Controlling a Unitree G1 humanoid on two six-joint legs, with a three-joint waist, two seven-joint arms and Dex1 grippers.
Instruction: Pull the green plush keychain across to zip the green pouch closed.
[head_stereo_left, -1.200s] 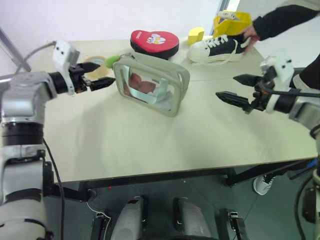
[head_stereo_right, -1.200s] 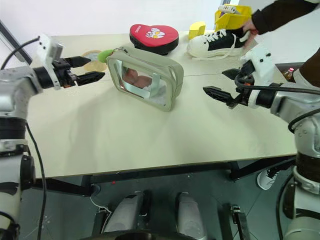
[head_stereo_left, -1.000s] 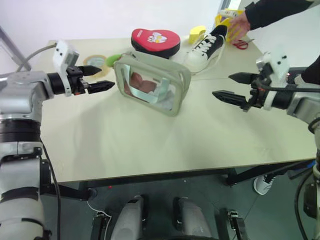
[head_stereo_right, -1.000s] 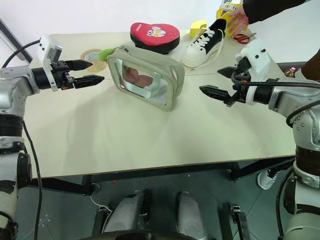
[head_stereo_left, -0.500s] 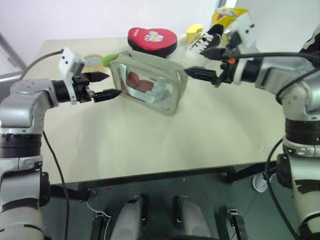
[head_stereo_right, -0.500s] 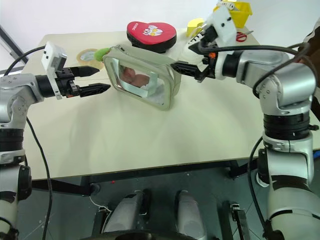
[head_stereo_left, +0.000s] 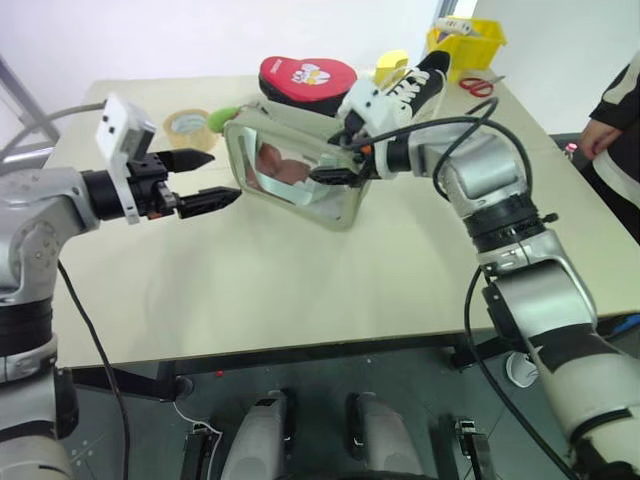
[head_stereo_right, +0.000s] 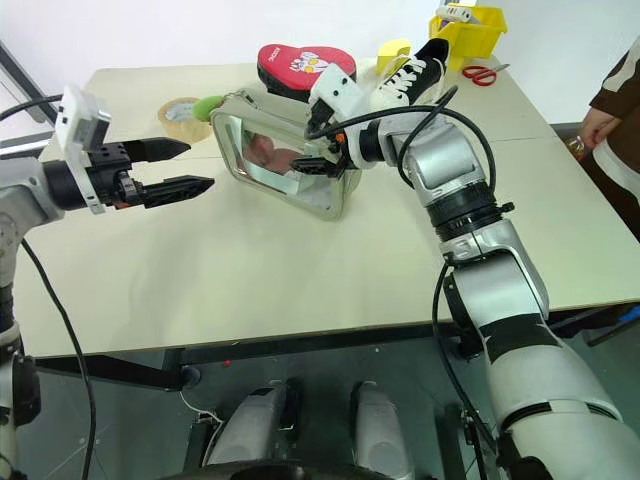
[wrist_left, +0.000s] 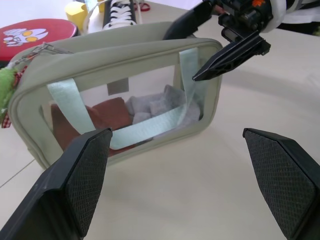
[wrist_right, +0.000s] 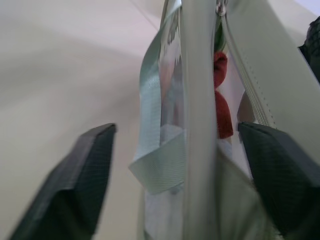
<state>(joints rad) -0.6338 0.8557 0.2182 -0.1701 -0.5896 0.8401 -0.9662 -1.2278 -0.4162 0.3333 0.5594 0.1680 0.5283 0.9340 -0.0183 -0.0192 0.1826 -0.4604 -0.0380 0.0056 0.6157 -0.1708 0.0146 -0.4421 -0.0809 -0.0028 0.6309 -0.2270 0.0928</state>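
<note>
The green pouch stands on its long edge on the table, its clear window facing me with red and pale contents inside. The green plush keychain sits at its top left corner. My left gripper hovers open just left of the pouch, apart from it and a little below the keychain. My right gripper is open and straddles the pouch's right end, one finger in front of the window and the other behind the top edge. In the right wrist view the pouch's rim runs between the fingers with gaps on both sides.
Behind the pouch lie a red heart-shaped case, a tan tape roll and a black-and-white sneaker. A yellow bin and scissors sit at the far right corner. A person stands at the right edge.
My right gripper swung left across the table and came around the pouch's right end. My left gripper stayed near the pouch's left end. The person's hand moved the sneaker, then withdrew.
</note>
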